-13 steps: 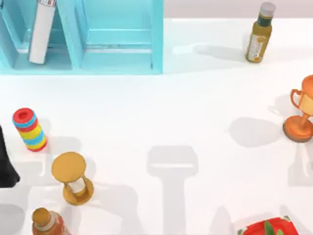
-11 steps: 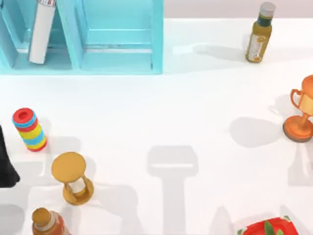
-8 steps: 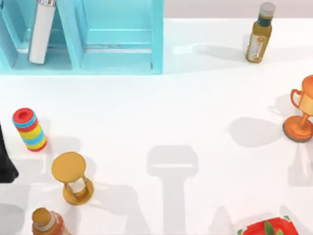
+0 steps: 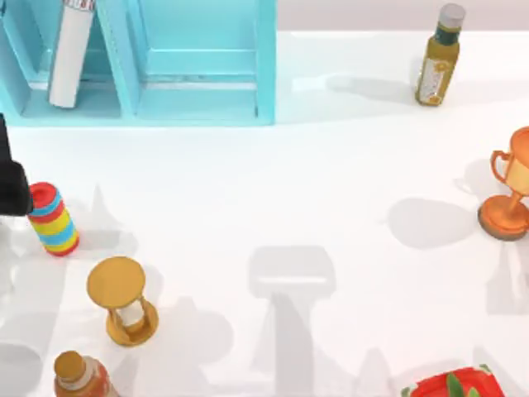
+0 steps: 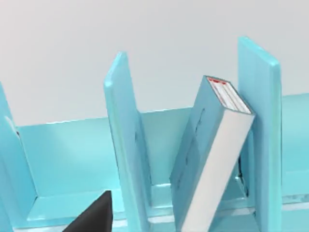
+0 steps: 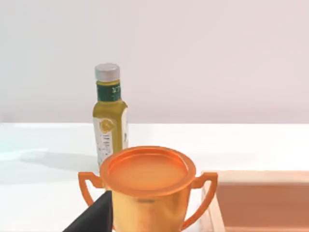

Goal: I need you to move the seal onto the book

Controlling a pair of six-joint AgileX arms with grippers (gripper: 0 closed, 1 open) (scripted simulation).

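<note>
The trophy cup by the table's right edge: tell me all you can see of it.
The trophy cup is glossy orange, metal-looking, with a wide round bowl, two looped handles, a thin stem and a round base. It stands upright on the white table near the right edge, below the olive-oil bottle, touching nothing else.

Of my left arm (image 4: 10, 178) I see just a matte black, blocky piece with rounded corners at the top view's left edge, with no cables, screws or markings that I can make out. In my left wrist view a plain black wedge of my left gripper (image 5: 94, 218) pokes in at the picture's edge, flat-sided with a slanted edge. My right wrist view shows the same kind of black wedge from my right gripper (image 6: 94, 218), equally plain and unmarked.
</note>
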